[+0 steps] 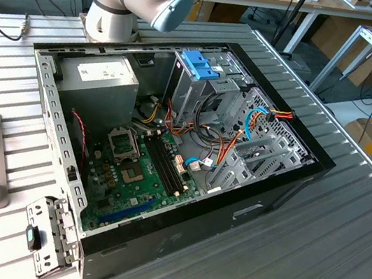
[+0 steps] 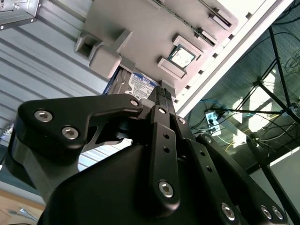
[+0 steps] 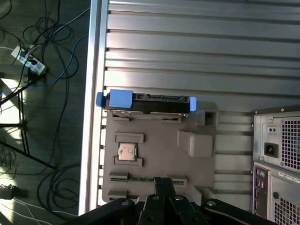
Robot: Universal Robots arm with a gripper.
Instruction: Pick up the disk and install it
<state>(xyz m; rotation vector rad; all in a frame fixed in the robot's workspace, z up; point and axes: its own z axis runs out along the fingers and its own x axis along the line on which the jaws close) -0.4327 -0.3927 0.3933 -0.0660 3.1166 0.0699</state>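
Progress is small so far: the disk has not been picked up. Closest of all, the gripper [image 3: 163, 182] has its two fingers pressed together with nothing between them. It hangs over the near end of a grey tray [image 3: 159, 126] that lies on the ribbed worktop [image 3: 187, 47]. A little past the gripper tips, a small square chip [image 3: 126, 151] sits in a pocket of the tray. Past the chip, at the far end of the tray, the disk [image 3: 147, 104] stands on its thin edge in a slot, dark in the middle with bright blue ends. The gripper is apart from it and does not touch it. So grabbing, lifting, carrying and fitting are all left to do. Off to one side of the gripper is the computer case [image 3: 276, 159]. The exterior view shows it lying open, with a metal drive cage [image 1: 188, 101] and a blue clip [image 1: 201, 65] on top. I think the disk belongs there, but the cage is too crowded with wires [image 1: 227, 146] to tell which slot. In the second wrist view the gripper covers most of the disk, so just a bit of its label peeks out. How high the gripper hangs above the tray is hard to tell.
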